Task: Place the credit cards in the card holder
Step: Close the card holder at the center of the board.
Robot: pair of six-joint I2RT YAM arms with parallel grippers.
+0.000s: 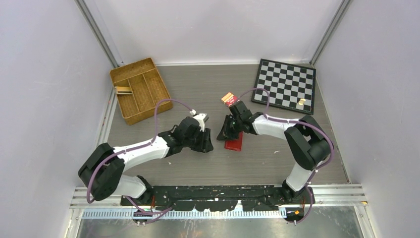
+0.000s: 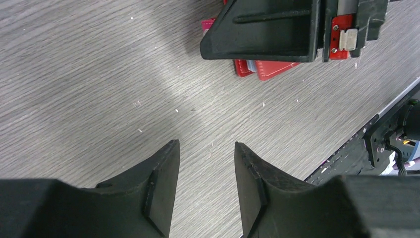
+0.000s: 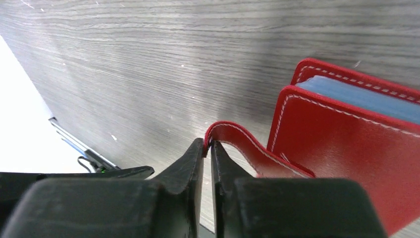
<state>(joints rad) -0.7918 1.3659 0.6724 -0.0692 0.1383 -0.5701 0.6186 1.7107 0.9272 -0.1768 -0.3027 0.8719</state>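
The holder lies on the table just ahead of the low-leaning right hand, which is clamped on its tab. Both wrist views show its blue sleeves. The left hand hovers nearby, fingers apart and empty.

Red card holder mid-table under right gripper; left gripper just beside. Wicker tray far-left corner, chessboard far-right.
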